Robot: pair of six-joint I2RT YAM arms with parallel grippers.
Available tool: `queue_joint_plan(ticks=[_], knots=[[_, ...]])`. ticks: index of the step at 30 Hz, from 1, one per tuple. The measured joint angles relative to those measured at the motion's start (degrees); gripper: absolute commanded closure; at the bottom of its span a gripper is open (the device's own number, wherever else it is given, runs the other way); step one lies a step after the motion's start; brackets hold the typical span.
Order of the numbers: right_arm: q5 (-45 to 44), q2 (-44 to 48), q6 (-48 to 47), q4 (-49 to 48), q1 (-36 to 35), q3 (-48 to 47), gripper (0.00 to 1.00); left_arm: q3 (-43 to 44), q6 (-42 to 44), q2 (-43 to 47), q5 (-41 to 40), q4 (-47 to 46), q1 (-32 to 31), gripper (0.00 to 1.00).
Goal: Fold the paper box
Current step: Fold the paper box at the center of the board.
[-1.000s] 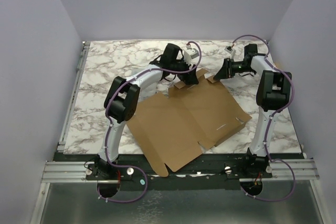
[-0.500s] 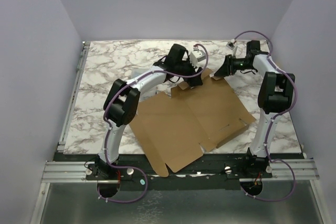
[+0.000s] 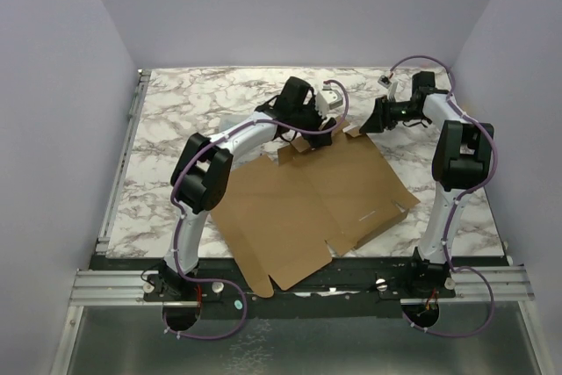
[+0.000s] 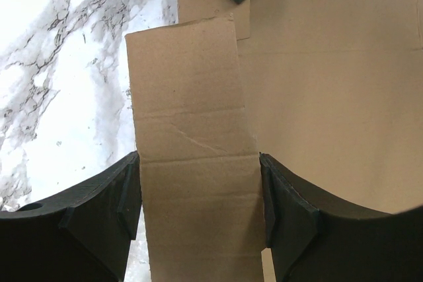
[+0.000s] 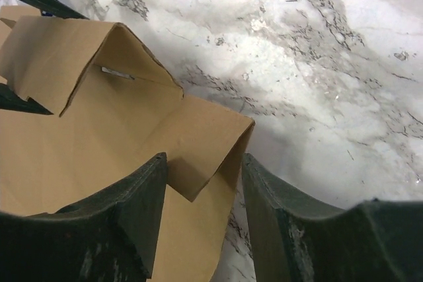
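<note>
Marble table (image 3: 176, 120). Box (image 3: 307, 204) lies on it as an open sheet, centre to near edge, far flaps partly raised. L claw (image 4: 198, 173): jaws apart, far flap (image 4: 188, 97) btw them. R claw (image 5: 203, 183): jaws apart round corner flap (image 5: 211, 133), not pinching. Step, prob.: standing far flaps up. Next needs firm pinch, then fold inward along crease.

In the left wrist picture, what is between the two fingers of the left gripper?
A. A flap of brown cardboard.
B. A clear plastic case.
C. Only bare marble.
A: a flap of the cardboard sheet fills the gap between the fingers of the left gripper.
</note>
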State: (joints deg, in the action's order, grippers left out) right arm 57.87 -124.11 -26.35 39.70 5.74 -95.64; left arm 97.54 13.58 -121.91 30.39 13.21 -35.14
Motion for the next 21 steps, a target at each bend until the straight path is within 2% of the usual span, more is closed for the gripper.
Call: queue_joint_plan(ticks=[11, 18, 21], knots=[[0.44, 0.00, 0.02, -0.48, 0.00, 0.61, 0.35, -0.31, 3.06, 1.09, -1.25, 0.24, -1.77, 0.74], [2.12, -1.01, -0.04, 0.90, 0.31, 0.37, 0.36, -1.53, 4.68, 3.54, -1.55, 0.28, -2.12, 0.74], [2.91, -1.64, -0.33, 2.32, 0.79, 0.37, 0.40, -1.90, 5.03, 4.44, -1.95, 0.31, -2.21, 0.74]])
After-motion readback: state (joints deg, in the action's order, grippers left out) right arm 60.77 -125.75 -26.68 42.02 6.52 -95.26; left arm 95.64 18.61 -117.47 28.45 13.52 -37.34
